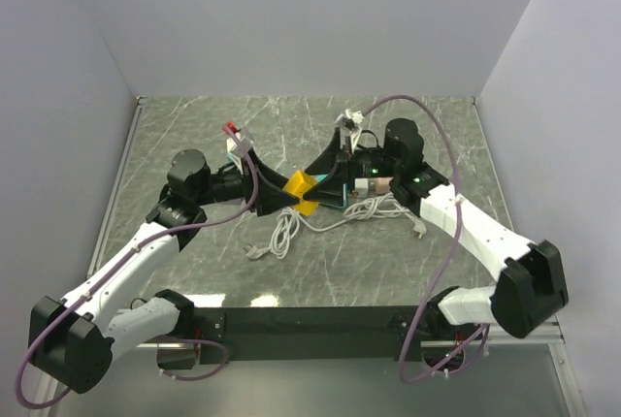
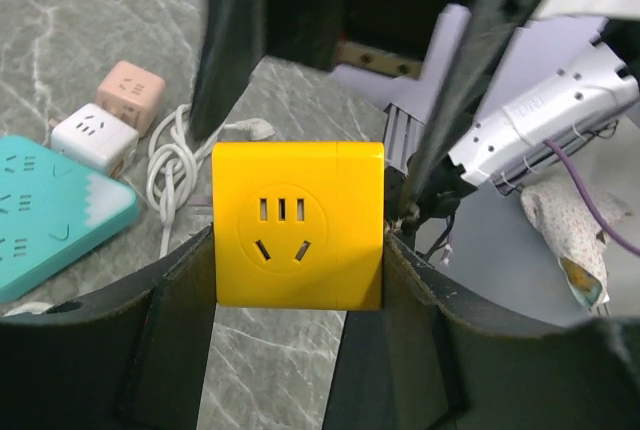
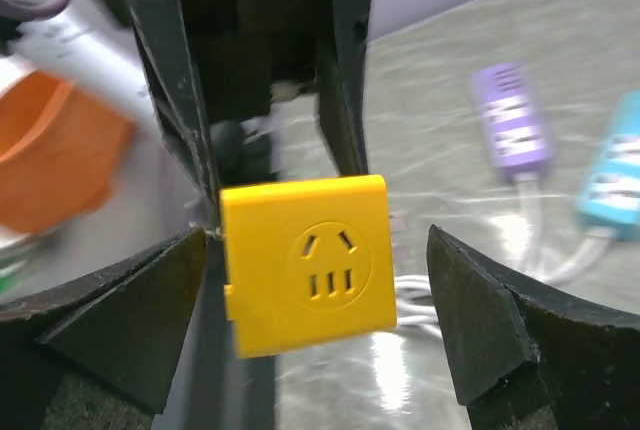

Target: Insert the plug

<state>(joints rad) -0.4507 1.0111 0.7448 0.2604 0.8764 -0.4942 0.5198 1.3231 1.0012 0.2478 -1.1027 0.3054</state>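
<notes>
The yellow socket cube (image 2: 298, 225) hangs off the table, squarely between the fingers (image 2: 180, 290) of the left gripper (image 2: 298, 280). Their pads press its two side faces, and its socket face looks at the left wrist camera. The right gripper (image 3: 310, 285) stands wide open around the same cube, with a gap on each side, holding nothing.

Beyond the left fingers, on the marble table (image 2: 80, 10), lie a teal power strip (image 2: 50, 220), a white cube (image 2: 93, 137) and a pink cube (image 2: 130, 93) beside a knotted white cable (image 2: 170, 165). What looks like its plug (image 1: 254, 253) lies well apart, nearer the arm bases.

This reads as a handover. The left grip should be firm and centred before the right fingers draw straight back, so they neither brush nor twist the cube.
</notes>
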